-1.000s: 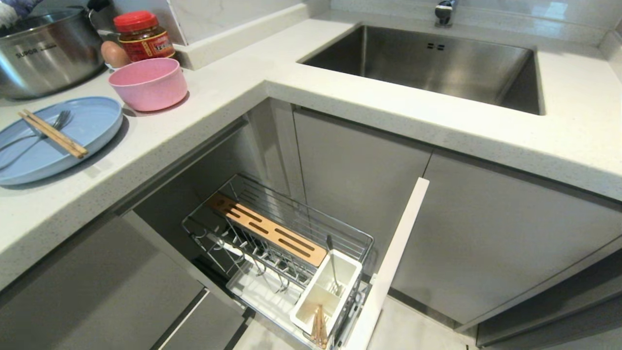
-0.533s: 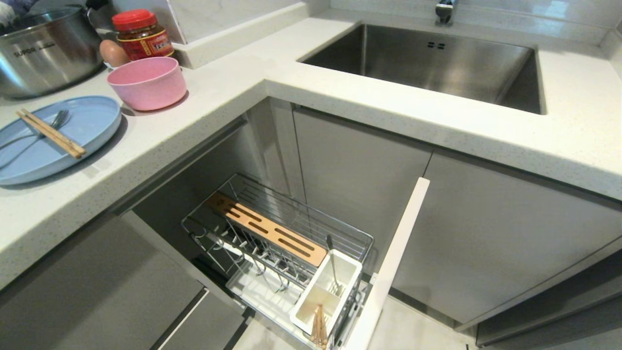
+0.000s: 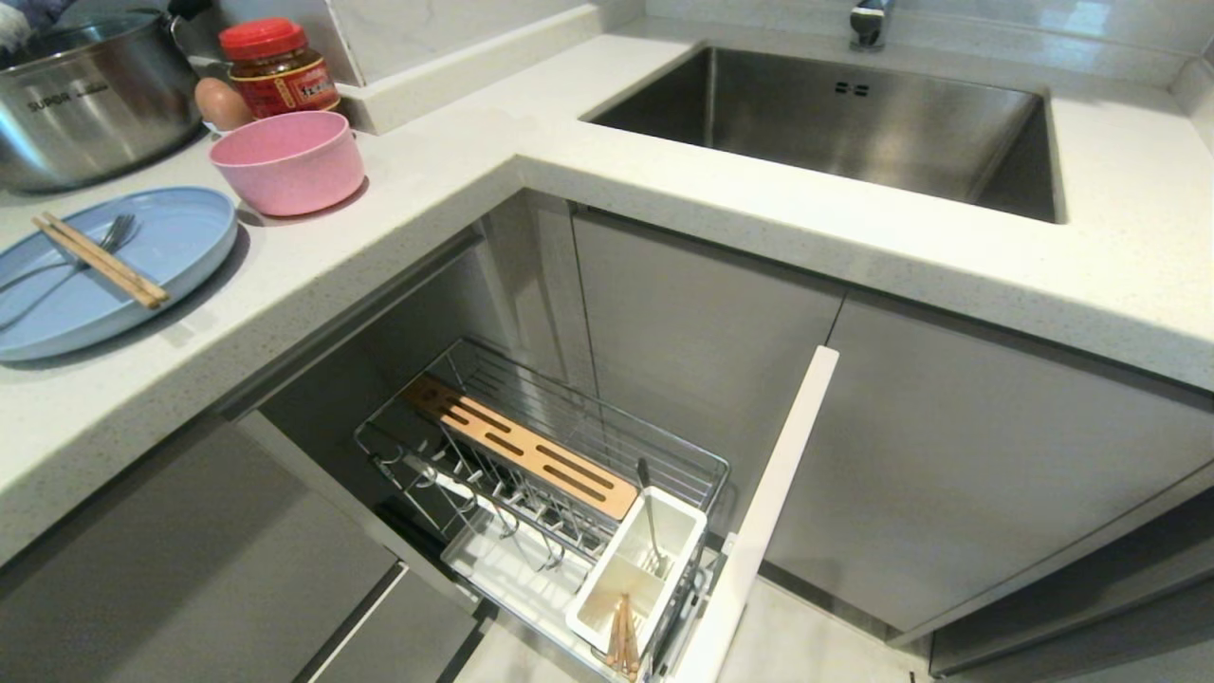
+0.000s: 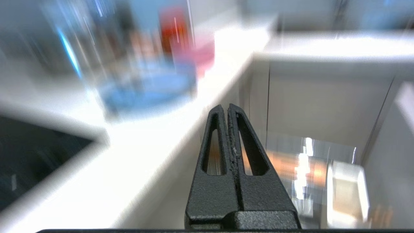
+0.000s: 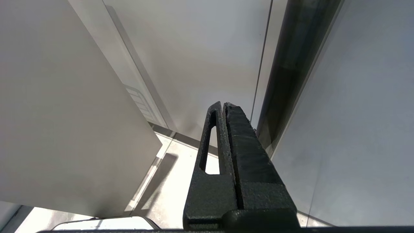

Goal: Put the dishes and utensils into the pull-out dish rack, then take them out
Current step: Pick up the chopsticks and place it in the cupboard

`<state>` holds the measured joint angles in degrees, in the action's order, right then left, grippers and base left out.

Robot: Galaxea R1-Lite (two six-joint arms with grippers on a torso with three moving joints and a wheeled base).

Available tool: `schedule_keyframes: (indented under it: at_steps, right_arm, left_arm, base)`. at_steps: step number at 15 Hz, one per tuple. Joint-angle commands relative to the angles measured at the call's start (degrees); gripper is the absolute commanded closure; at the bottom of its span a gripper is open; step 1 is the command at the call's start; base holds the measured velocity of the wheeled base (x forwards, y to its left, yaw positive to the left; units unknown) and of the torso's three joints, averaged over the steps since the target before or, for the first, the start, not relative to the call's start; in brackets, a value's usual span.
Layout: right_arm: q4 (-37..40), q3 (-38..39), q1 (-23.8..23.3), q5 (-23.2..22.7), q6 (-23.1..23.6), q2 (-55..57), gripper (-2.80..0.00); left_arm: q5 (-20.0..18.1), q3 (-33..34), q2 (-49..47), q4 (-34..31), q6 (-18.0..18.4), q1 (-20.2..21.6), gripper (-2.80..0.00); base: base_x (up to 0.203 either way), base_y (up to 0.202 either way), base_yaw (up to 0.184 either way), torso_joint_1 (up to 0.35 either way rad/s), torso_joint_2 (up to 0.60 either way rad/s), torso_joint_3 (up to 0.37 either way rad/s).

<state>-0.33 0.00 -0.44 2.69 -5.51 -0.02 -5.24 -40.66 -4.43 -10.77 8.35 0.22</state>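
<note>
Reaching with jaws together, the left gripper (image 4: pixel 228 108) could knock chopsticks (image 3: pixel 100 260) off the blue plate (image 3: pixel 180 237); right gripper (image 5: pixel 223 106) also closed.

Head camera high above counter (image 3: pixel 398 218); wrist cameras low, forward-facing.

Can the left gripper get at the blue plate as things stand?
Probably yes: the left gripper, shut and empty, points toward the blue plate on the counter, with nothing between. Chopsticks and a fork lie on it.

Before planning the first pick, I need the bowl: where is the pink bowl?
In the head view, the pink bowl sits upper left on the counter, between the blue plate and the red-lidded jar.
</note>
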Motion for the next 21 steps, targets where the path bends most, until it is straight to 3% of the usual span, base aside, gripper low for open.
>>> schedule_keyframes:
  at_steps: [1,4,6,8,11,13,17,21]
  right_arm:
    - [-0.02,0.0,0.0,0.03,-0.03,-0.24,0.0]
    - [-0.02,0.0,0.0,0.03,-0.03,-0.23,0.0]
    - [-0.02,0.0,0.0,0.03,-0.03,-0.24,0.0]
    - [-0.02,0.0,0.0,0.03,-0.03,-0.23,0.0]
    - [-0.02,0.0,0.0,0.03,-0.03,-0.23,0.0]
    - [-0.02,0.0,0.0,0.03,-0.03,-0.24,0.0]
    - [-0.02,0.0,0.0,0.03,-0.03,-0.19,0.0]
    - [-0.02,0.0,0.0,0.03,-0.03,-0.24,0.0]
  left_arm:
    - [-1.07,-18.25,-11.33,-4.05,0.05,0.56,0.0]
    - [-2.0,-35.77,-28.01,-6.46,-0.59,4.16,0.0]
    - [-1.95,-41.45,-35.74,-7.23,-2.05,5.57,0.0]
    - [1.42,-43.24,-42.17,-7.5,-7.06,4.58,0.0]
    - [6.95,-46.57,-52.08,-7.37,-18.09,3.62,0.0]
    - [9.79,-47.55,-57.89,-7.67,-22.71,3.02,0.0]
    - [18.1,-47.26,-64.42,-8.12,-24.48,2.97,0.0]
    - [23.07,-47.57,-68.42,-9.22,-26.04,2.92,0.0]
  base:
    - [0.0,0.0,0.0,0.0,0.0,0.0]
    - [0.0,0.0,0.0,0.0,0.0,0.0]
    - [0.0,0.0,0.0,0.0,0.0,0.0]
    - [0.0,0.0,0.0,0.0,0.0,0.0]
    - [0.0,0.0,0.0,0.0,0.0,0.0]
    - [0.0,0.0,0.0,0.0,0.0,0.0]
    - [0.0,0.0,0.0,0.0,0.0,0.0]
    - [0.0,0.0,0.0,0.0,0.0,0.0]
